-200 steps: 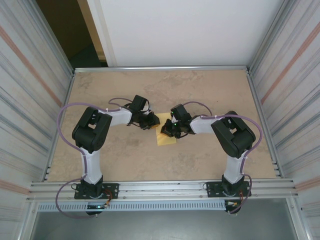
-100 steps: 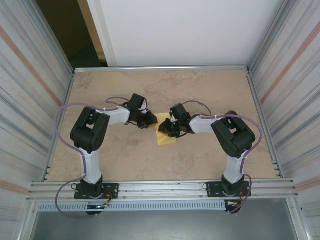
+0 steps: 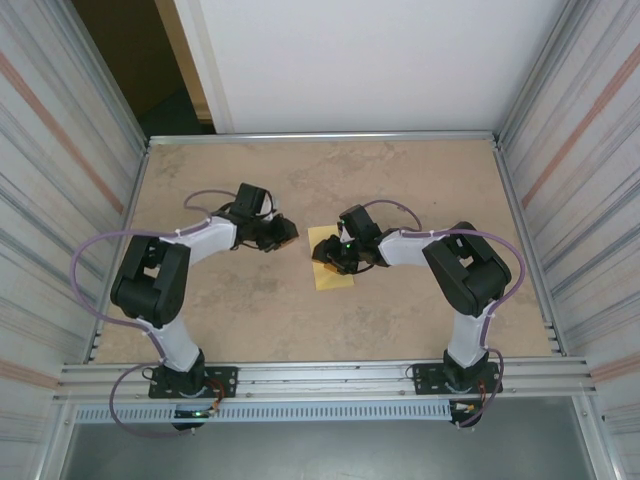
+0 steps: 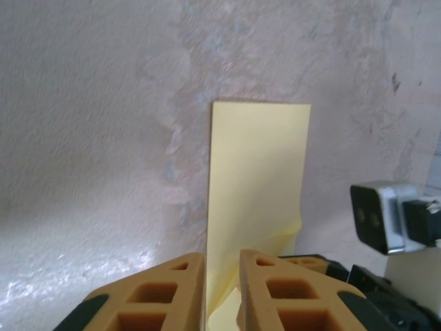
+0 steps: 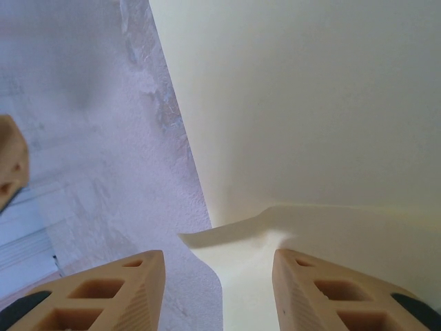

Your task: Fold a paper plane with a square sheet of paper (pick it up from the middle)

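Note:
The square sheet of paper point(image 3: 335, 276) lies on the table as a pale-yellow folded rectangle. In the left wrist view the sheet of paper point(image 4: 258, 172) lies flat, with its near corner curling up. My right gripper point(image 3: 325, 255) hangs over the paper's left part. In the right wrist view that gripper point(image 5: 219, 258) is open, and a raised flap of the paper point(image 5: 310, 103) lies between its fingers, untouched. My left gripper point(image 3: 287, 233) is off to the left of the paper, clear of it. Its jaws point(image 4: 222, 256) stand a narrow gap apart with nothing in them.
The beige table point(image 3: 250, 310) is walled by metal rails and corrugated side panels point(image 3: 70, 200). The right wrist's camera block point(image 4: 382, 217) sits close beside the paper. The tip of my left gripper point(image 5: 10, 165) shows at the left edge of the right wrist view.
My right gripper has gone from shut to open over the paper. The left arm has swung back to the left, away from the paper. The paper has stayed put.

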`<state>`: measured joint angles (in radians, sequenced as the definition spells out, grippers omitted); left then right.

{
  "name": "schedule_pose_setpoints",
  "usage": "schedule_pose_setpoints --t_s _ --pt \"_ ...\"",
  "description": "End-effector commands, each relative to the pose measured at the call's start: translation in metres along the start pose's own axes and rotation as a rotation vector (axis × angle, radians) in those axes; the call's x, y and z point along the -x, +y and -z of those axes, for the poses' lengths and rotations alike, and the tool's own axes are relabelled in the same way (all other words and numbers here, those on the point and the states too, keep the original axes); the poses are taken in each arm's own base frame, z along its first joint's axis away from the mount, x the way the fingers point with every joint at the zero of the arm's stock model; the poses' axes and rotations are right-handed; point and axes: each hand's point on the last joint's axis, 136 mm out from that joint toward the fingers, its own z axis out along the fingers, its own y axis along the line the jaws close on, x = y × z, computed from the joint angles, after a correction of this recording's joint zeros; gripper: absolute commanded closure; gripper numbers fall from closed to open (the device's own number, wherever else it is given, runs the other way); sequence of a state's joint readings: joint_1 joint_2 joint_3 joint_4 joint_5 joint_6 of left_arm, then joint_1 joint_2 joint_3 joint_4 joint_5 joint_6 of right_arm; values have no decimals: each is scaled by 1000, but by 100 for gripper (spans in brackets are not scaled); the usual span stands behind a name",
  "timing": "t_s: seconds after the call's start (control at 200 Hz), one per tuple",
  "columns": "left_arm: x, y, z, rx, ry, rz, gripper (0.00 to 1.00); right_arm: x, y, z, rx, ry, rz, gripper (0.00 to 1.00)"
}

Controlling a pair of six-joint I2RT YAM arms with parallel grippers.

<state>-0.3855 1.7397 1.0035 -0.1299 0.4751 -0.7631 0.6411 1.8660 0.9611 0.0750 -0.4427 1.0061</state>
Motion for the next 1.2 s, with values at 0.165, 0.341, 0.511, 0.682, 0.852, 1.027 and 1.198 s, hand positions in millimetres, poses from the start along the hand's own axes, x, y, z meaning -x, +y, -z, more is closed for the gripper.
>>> schedule_pose_setpoints --t_s 0.165,0.341,0.511,0.682,0.852,1.027,1.198 --pt "-24 -31 -14 -78 66 -92 83 -7 -26 -4 -111 19 12 71" --pt "-38 -33 -23 -80 96 -104 89 -8 -33 -3 -149 20 4 85" --pt "-58 -30 -33 -53 143 -138 94 -9 -36 -5 -161 26 -5 95" --pt "-68 -21 -42 -9 176 -144 100 -9 -37 -5 -165 27 -9 96" --pt "-69 -14 -48 23 192 -143 100 -8 -33 -3 -150 19 -6 97" --pt "-71 -5 -54 55 208 -135 100 -6 -21 3 -112 6 11 97" --pt "-72 0 -58 70 219 -126 100 -1 -1 14 -70 -14 44 93"
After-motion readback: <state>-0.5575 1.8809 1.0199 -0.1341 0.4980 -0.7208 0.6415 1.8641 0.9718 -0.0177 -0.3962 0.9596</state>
